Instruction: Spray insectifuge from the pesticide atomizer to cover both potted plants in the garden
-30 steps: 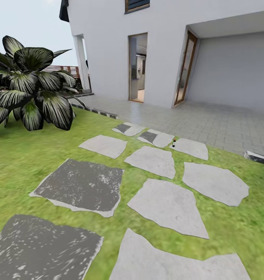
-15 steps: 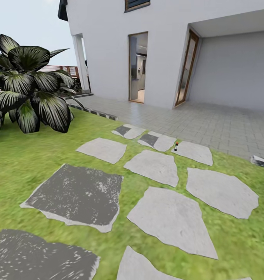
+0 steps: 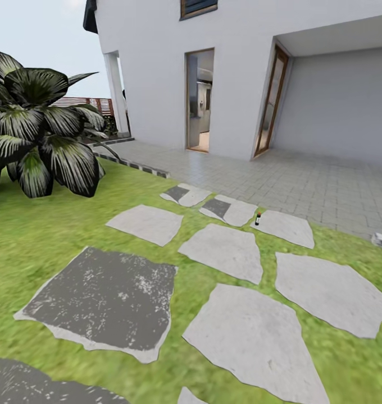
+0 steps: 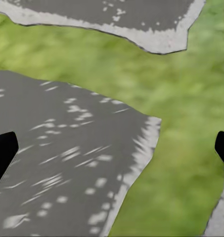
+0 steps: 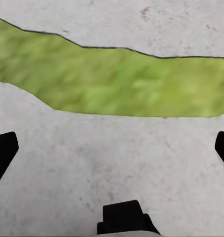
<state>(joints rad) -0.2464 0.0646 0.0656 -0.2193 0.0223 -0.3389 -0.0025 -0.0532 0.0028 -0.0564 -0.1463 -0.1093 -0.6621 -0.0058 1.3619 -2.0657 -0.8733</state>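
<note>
Standing on stones: pesticide atomizer point(image 3: 258, 219).

We see a green lawn point(image 3: 50, 241) set with flat stepping stones point(image 3: 224, 249), pale grey and dark grey. Behind them grey paving point(image 3: 303, 179) runs to a white house point(image 3: 236, 67) with an open doorway point(image 3: 199, 101). A large striped plant point(image 3: 39, 129) stands far left under pale sky.
</note>
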